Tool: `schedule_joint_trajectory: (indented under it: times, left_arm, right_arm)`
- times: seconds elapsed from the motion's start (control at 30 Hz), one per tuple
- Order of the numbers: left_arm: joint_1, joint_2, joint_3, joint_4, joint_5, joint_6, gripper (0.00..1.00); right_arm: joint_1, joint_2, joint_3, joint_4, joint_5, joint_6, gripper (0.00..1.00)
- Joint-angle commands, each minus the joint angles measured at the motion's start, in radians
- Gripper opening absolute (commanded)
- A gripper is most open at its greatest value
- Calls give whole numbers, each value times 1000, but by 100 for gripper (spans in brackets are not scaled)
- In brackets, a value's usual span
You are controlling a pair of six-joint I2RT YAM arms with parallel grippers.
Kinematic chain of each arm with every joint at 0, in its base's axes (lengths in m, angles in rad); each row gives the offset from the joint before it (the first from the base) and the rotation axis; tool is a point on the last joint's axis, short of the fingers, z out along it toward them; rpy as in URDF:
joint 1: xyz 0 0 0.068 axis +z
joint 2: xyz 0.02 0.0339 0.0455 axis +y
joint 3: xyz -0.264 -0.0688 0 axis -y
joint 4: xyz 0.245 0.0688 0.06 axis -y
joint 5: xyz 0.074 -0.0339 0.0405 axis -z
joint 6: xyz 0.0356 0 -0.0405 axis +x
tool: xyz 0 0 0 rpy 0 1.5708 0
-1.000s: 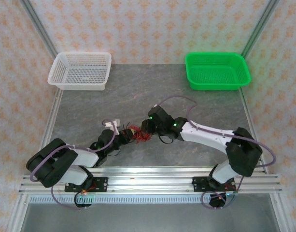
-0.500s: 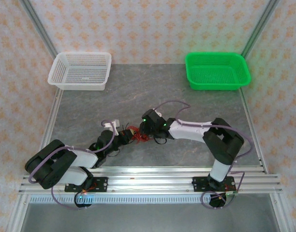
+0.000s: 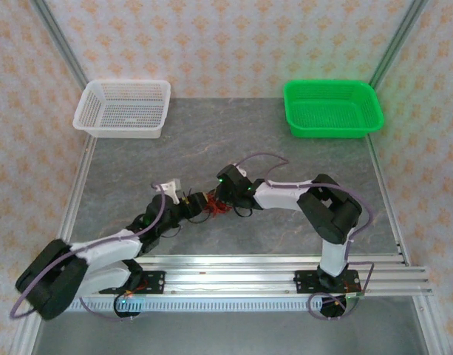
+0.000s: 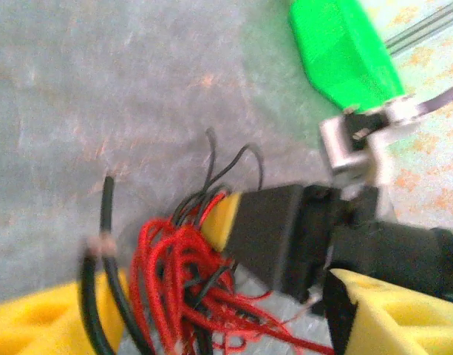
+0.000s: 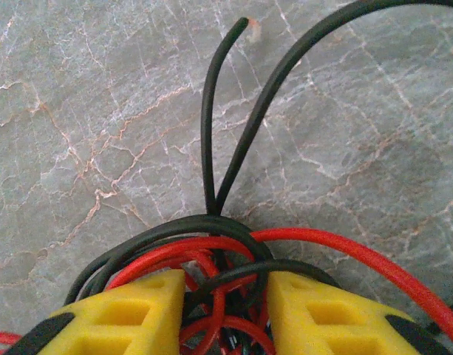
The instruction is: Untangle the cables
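cables (image 3: 213, 211) between left tool (image 3: 200, 205) and right tool (image 3: 221, 203) | mid-table (image 3: 285, 148)

White basket (image 3: 120, 132), green basket (image 3: 334, 133)

Left gripper (image 4: 226, 314) pops open wide now, arm stretched out lower and flatter; right gripper (image 5: 222, 310) drops down into the cables (image 3: 213, 211), elbow tucking in closer.

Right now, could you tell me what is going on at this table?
The left gripper and the right gripper meet at a small tangle of red and black cables on the grey table. The left stands open, with the tangle between its jaws. The right has several strands in its narrower gap; whether it pinches them I cannot tell. Nothing is separated yet.
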Motion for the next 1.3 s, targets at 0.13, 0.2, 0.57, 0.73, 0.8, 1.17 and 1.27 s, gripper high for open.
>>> schedule_joint_trajectory:
  times: [0.13,0.2,0.57,0.73,0.8,1.17,1.27]
  left_arm:
    - [3,-192,244,-551,-130,74,77]
    - [3,-178,296,-617,-101,54,75]
    - [-85,61,386,-473,-24,-78,53]
    - [-129,255,434,-414,-78,-63,47]
    - [-135,315,452,-426,-115,-43,45]
    - [-193,459,417,-434,-115,31,41]
    - [-210,455,387,-467,-137,34,41]
  right_arm:
    - [-8,22,-76,35,23,-53,7]
    - [-8,2,-101,57,30,-67,4]
    - [-6,-111,-288,293,29,-113,0]
    - [-3,-140,-332,348,26,-113,0]
    - [-2,-154,-343,351,31,-110,0]
    - [-8,-186,-352,376,46,-4,0]
    - [-12,-180,-345,398,44,49,0]
